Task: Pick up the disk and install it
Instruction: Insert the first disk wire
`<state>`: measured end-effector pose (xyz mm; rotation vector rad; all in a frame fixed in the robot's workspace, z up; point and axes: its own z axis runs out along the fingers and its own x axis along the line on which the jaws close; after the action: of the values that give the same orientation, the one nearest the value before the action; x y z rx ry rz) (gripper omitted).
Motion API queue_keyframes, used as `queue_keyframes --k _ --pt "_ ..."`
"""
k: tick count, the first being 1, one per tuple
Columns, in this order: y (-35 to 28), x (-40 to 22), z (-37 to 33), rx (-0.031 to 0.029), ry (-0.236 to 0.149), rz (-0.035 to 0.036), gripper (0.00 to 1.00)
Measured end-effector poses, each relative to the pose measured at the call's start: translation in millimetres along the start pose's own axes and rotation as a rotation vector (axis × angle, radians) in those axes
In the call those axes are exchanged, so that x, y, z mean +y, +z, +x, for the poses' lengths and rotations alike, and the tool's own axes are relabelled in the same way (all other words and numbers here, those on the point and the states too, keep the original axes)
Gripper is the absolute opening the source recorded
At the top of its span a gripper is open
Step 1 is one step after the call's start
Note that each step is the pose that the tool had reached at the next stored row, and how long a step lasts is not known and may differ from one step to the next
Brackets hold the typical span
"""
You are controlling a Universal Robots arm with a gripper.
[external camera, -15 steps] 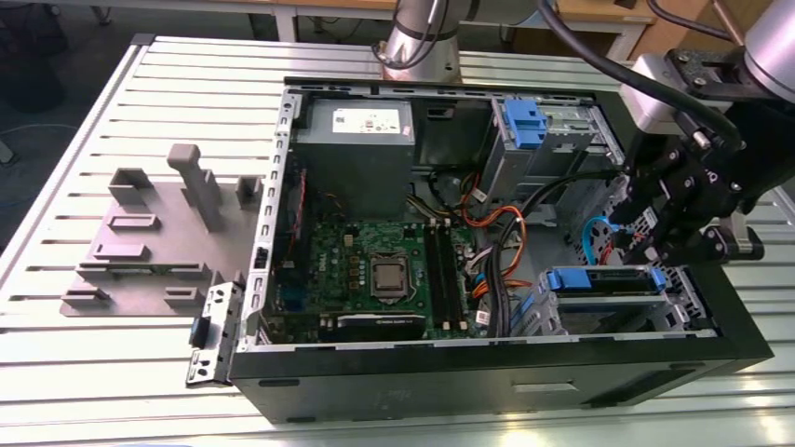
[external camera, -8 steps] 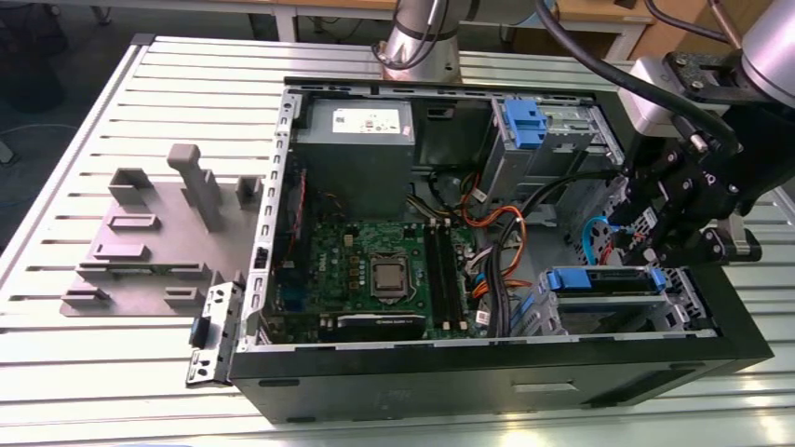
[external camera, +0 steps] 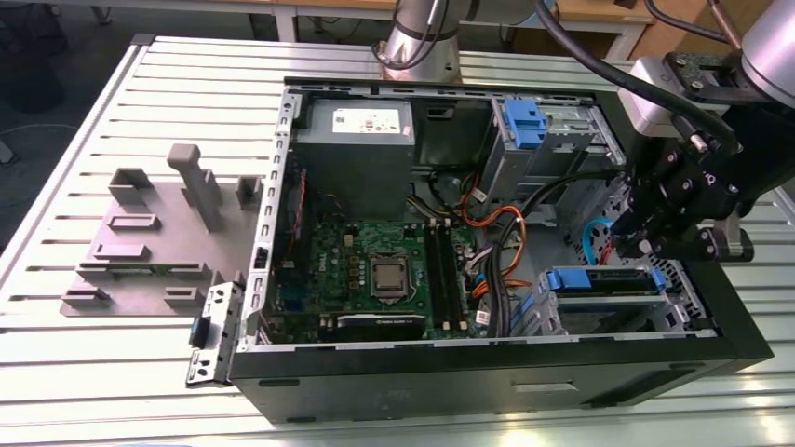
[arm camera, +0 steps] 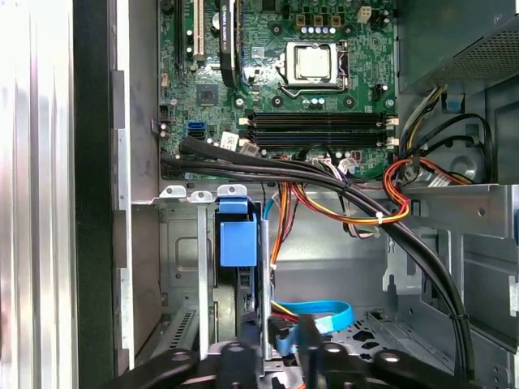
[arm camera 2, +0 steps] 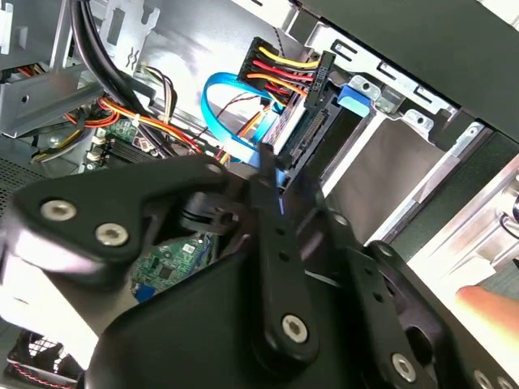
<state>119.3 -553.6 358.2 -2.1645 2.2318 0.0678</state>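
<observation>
Over the open computer case [external camera: 497, 368], the gripper [external camera: 646, 244] is hanging by the drive cage [external camera: 621, 303], can't tell if it's gripping.

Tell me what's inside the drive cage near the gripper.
A blue-handled carrier sits slotted in the grey drive cage beside the gripper. The carrier holds a drive, partly hidden by the metal.

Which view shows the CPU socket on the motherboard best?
The first wrist view: the CPU socket is seen from straight above, unobstructed. In the exterior view it appears smaller and at an angle. The second wrist view has the gripper in front of cables.
</observation>
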Motion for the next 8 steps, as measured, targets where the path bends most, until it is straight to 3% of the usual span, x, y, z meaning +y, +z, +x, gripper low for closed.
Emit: queue_keyframes --k 2,4,8 --pt "0.0 0.0 0.0 0.0002 0.000 0.0000 0.29" --pt "0.0 0.0 0.0 0.0004 0.000 0.0000 0.17" --pt "0.0 0.0 0.0 0.0007 0.000 0.0000 0.16"
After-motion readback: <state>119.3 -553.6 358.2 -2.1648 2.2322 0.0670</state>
